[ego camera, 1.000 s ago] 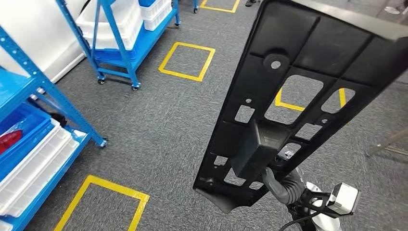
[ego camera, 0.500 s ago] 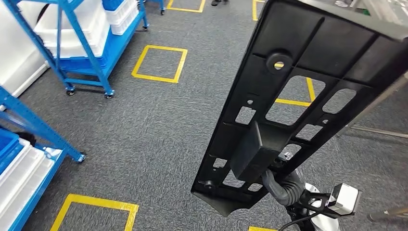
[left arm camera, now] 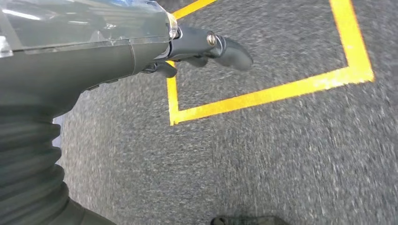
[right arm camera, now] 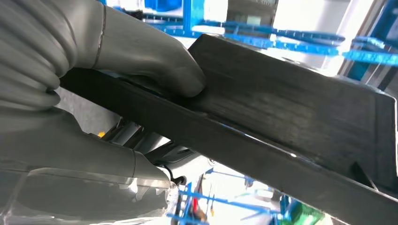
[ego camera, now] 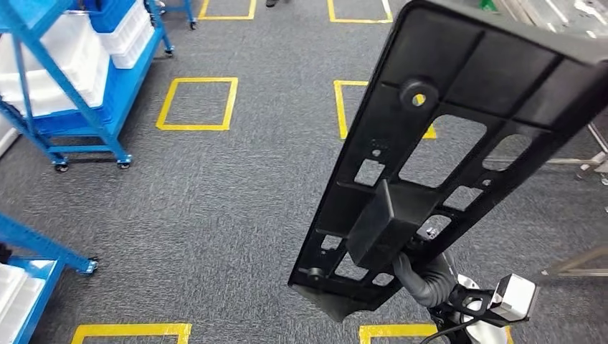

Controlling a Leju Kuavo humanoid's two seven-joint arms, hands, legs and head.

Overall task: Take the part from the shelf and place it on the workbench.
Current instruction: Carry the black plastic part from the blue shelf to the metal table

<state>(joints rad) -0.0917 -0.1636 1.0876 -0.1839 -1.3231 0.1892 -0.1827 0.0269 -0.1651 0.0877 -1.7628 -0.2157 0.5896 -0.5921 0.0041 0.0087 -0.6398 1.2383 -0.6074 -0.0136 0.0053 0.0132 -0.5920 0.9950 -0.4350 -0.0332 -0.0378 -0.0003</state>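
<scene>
Right hand (ego camera: 421, 276) clamped on black part (ego camera: 459, 136), held upright. Left hand (left arm camera: 206, 47) fingers curled, nothing in it.

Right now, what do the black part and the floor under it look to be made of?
The black part looks like moulded plastic with a matte finish: raised ribs, cut-out windows, and a dull sheen in the right wrist view, where the right hand holds it. The floor looks like grey short-pile carpet with a speckled, fibrous texture.

Open grey carpet (ego camera: 236, 208) from 9 to 12 o'clock; blue wheeled shelf cart (ego camera: 79, 79) at 10, black part (ego camera: 459, 143) blocking 1 to 3.
</scene>
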